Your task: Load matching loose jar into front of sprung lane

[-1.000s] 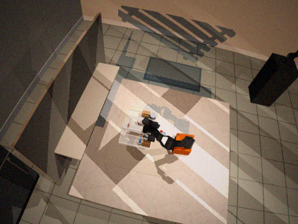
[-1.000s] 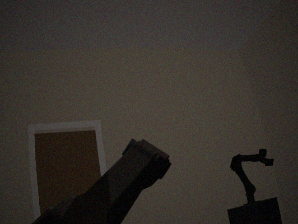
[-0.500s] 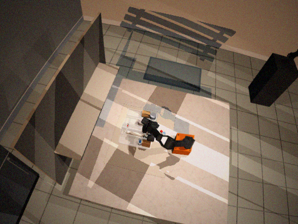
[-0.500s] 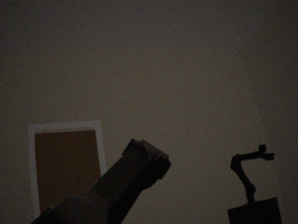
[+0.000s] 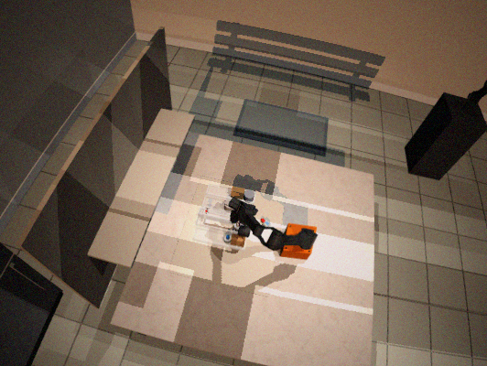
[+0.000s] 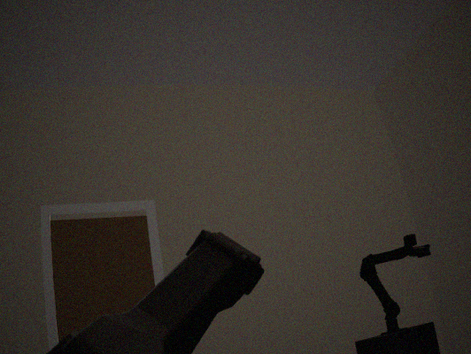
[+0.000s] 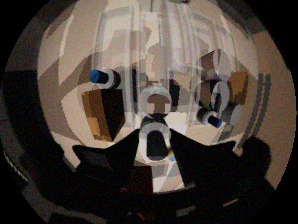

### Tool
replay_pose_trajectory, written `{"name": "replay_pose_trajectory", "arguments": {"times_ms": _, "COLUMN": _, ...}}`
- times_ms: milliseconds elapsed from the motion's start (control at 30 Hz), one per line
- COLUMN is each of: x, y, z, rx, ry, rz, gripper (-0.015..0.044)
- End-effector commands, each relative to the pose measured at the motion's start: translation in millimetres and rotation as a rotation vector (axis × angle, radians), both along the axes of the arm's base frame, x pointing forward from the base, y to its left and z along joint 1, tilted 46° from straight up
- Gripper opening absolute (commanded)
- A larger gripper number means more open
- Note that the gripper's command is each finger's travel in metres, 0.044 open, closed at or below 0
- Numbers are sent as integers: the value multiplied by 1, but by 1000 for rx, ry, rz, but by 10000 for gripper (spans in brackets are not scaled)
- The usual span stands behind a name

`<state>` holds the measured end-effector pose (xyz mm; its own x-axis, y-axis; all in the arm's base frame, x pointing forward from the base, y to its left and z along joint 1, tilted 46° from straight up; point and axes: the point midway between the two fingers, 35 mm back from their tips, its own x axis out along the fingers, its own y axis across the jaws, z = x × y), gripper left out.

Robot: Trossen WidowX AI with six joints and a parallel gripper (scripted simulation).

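Observation:
My gripper [image 7: 153,131] is shut on a jar [image 7: 156,143], seen in the wrist view as a pale ring around a dark middle. Another jar [image 7: 158,104] with a similar pale rim stands just beyond it, in line with the middle lane of the clear rack [image 5: 201,225] [image 7: 131,55]. The held jar appears close to this jar; whether they touch, and whether the held one rests on the lane floor, cannot be told. The pusher plate cannot be made out clearly. In the top view the arm hides the fingers and held jar; the exterior view does not show them.
A blue-capped jar [image 7: 95,76] [image 5: 227,237] is left of the lane, by a brown block [image 7: 100,116]. To the right are another blue-capped item [image 7: 215,121], grey round-topped jars [image 7: 232,114] and an orange-brown block [image 7: 239,87]. A small red-and-blue item [image 5: 265,221] lies near the arm.

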<state>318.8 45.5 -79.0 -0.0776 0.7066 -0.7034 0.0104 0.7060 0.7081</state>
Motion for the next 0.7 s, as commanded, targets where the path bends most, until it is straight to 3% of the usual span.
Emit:
{"name": "replay_pose_trajectory", "arguments": {"times_ms": 0, "x": 12, "y": -1, "z": 4, "rx": 5, "ry": -27, "rz": -8, "gripper": 0}}
{"name": "replay_pose_trajectory", "arguments": {"times_ms": 667, "x": 13, "y": -1, "z": 2, "rx": 5, "ry": -27, "rz": -8, "gripper": 0}}
